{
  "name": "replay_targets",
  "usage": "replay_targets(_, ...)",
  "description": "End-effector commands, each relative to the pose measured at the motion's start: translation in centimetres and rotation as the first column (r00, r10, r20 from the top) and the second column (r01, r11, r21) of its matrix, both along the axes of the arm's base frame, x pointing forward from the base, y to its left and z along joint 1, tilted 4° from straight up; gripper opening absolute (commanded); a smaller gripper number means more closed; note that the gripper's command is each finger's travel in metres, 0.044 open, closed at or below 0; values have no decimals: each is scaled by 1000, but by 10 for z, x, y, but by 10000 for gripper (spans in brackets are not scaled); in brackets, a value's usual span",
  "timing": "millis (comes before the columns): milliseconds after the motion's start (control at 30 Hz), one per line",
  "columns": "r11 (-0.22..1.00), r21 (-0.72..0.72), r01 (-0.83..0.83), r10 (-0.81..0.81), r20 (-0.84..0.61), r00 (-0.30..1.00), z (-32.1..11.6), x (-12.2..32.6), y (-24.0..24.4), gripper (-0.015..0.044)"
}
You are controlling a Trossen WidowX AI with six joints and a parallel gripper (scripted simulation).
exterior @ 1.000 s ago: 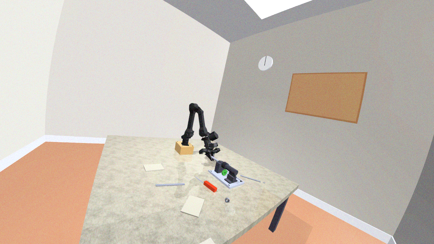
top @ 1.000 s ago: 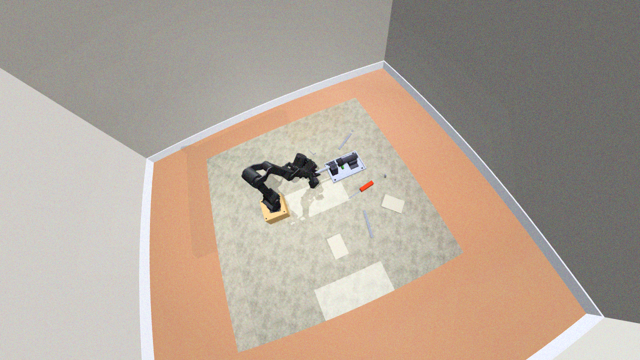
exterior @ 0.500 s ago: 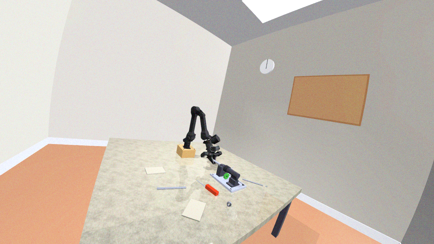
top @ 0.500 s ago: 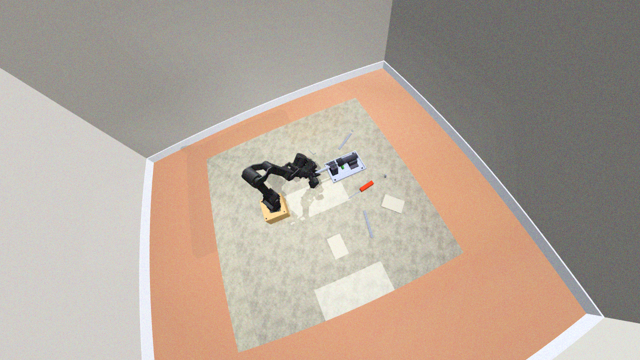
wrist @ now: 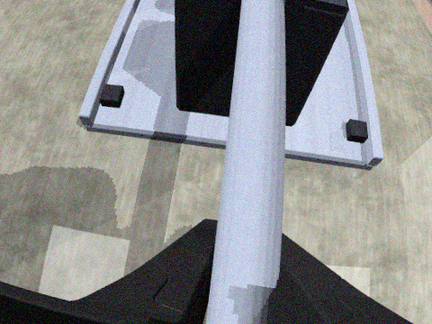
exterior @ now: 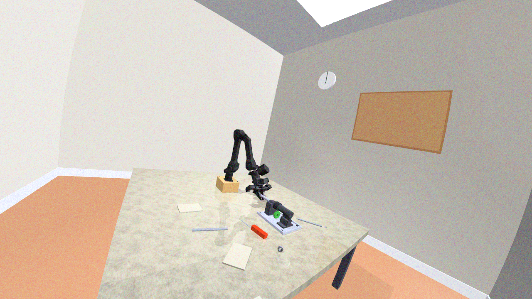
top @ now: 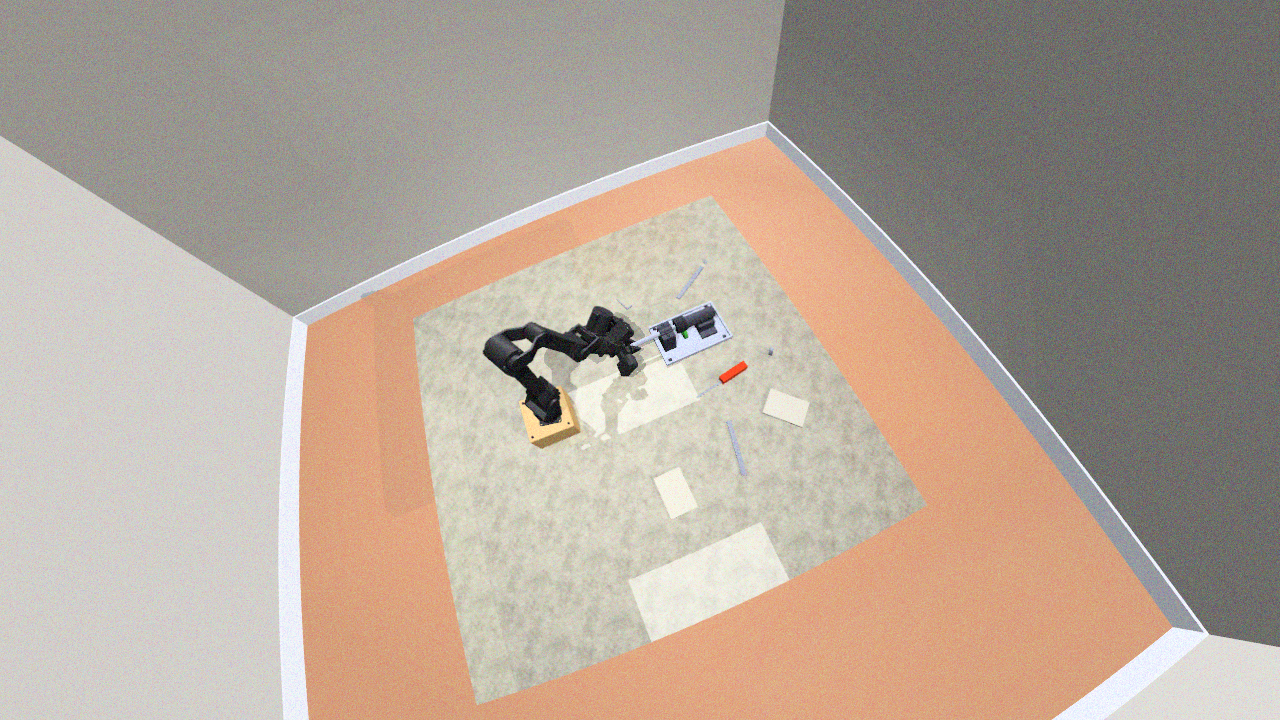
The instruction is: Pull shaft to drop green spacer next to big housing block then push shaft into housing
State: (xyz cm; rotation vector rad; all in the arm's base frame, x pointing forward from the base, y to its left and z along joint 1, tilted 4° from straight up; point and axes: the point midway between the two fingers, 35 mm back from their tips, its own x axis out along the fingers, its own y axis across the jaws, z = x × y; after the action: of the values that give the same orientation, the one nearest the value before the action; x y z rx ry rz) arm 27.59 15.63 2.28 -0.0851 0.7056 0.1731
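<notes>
My gripper (top: 633,346) (exterior: 260,197) (wrist: 237,237) is shut on the pale shaft (top: 647,339) (exterior: 264,197) (wrist: 258,112), outside the fixture. The shaft runs from the fingers to a dark upright block (top: 666,337) (exterior: 269,208) (wrist: 204,54). Beyond it are a thick dark cylinder (top: 695,318) (exterior: 284,209) and another dark block (top: 708,329) (exterior: 285,222) on the pale base plate (top: 689,351) (exterior: 289,230) (wrist: 202,129). The green spacer (top: 684,334) (exterior: 276,214) stands between the blocks, below the shaft line; whether it touches the plate is too small to tell. Other spacers cannot be made out.
A red-handled tool (top: 733,371) (exterior: 259,231) lies beside the plate, with a small grey ring (top: 769,351) (exterior: 280,249) beyond. Thin grey rods (top: 735,447) (exterior: 209,229) lie on both sides of the fixture. Pale cards (top: 785,407) (exterior: 237,256) lie farther off.
</notes>
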Motion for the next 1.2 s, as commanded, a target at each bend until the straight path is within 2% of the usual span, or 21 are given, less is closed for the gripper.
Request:
replay_targets(0,1000,6,3,-3,10,1000,2,1,1,0)
replay_targets(1167,1000,6,3,-3,10,1000,3,3,1,0)
